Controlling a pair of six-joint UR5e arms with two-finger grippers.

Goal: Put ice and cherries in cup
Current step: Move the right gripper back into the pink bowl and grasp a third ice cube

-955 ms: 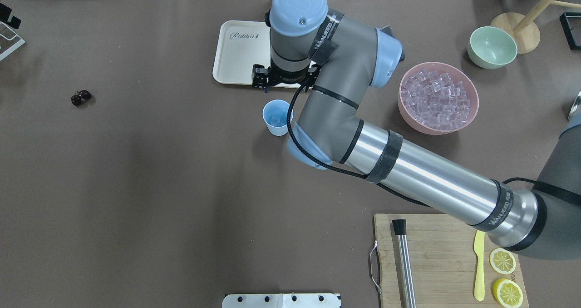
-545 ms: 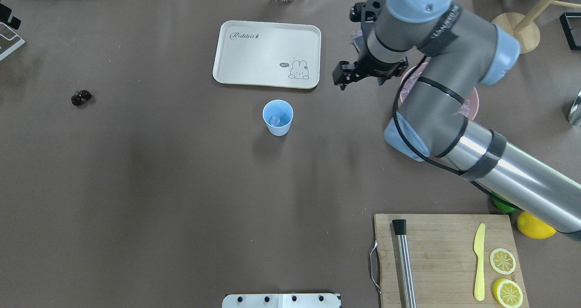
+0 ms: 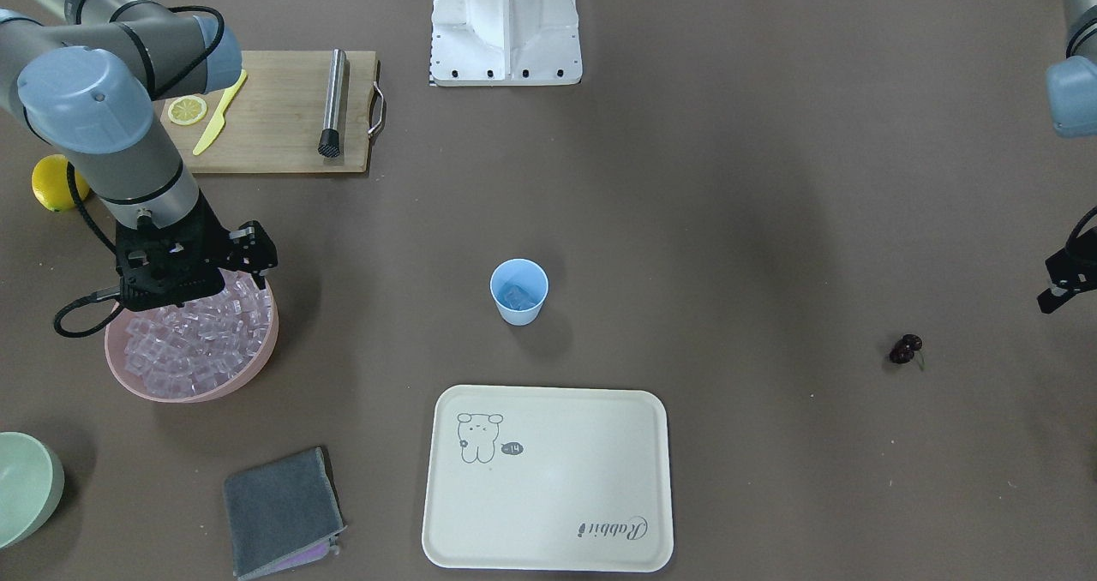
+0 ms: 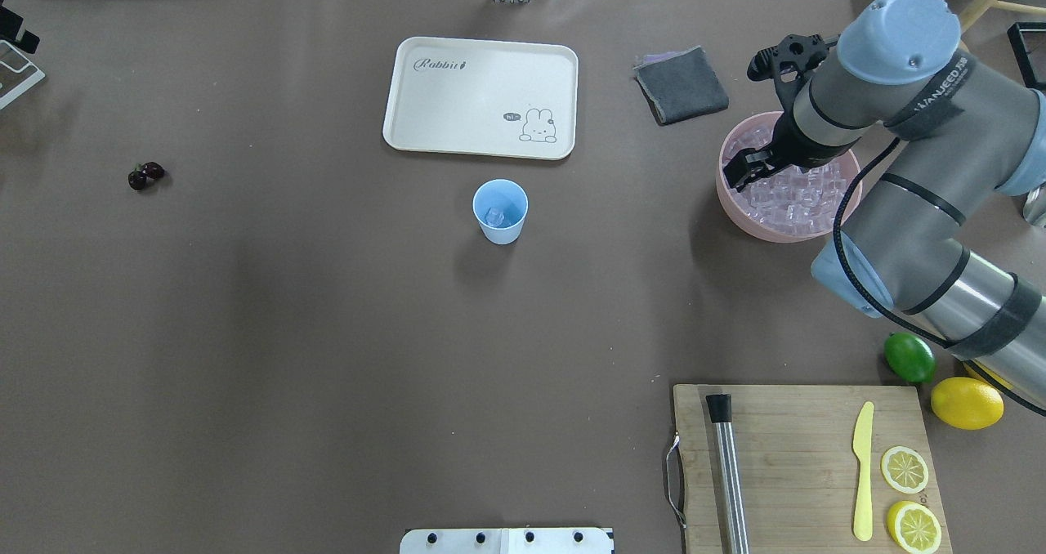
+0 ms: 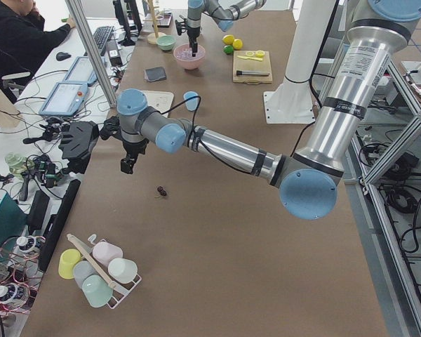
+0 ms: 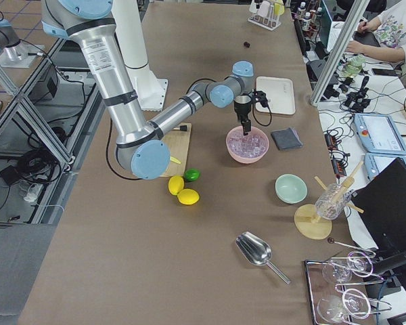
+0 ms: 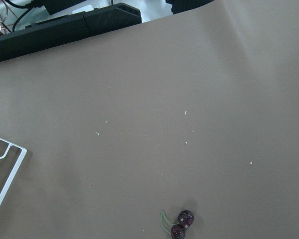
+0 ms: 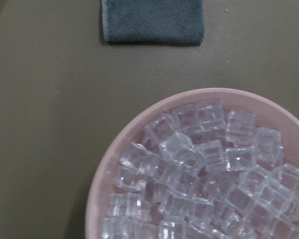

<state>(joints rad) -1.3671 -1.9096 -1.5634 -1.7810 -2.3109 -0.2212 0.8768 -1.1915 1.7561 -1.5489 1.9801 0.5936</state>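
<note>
Two jobs apparently left: more ice into the cup, then the fruit. Lower right of the overhead view, nearest the robot: wooden cutting board (image 4: 801, 456) with a yellow plastic knife (image 4: 862, 472), no part of the task. Mid-frame, upright and alone: small light-blue plastic tumbler (image 4: 500, 211), at least one clear cube visible inside. Level with it at far left, well apart: pair of dark purple-red cherries (image 4: 145, 175) on thin green stems, lying on bare table. Toward upper right: big round pink bowl (image 4: 735, 215) heaped with small clear glassy ice cubes (image 4: 788, 198), with the right gripper (image 4: 742, 167) hanging over the bowl's left part, pointed down. No fingers in its wrist view and only a partial view elsewhere, so cannot tell whether apart or together; nothing seen clamped.

At the right edge of the front-facing view: left gripper (image 3: 1061, 285), up-frame from the cherries and near them, aimed at the table. Finger spread likewise not readable. In its wrist view, cherries at the bottom edge, a little right of centre.

Probably straight down for ice on the right side; for the cherries, a short shift by the left arm, plainly the nearer one.
</note>
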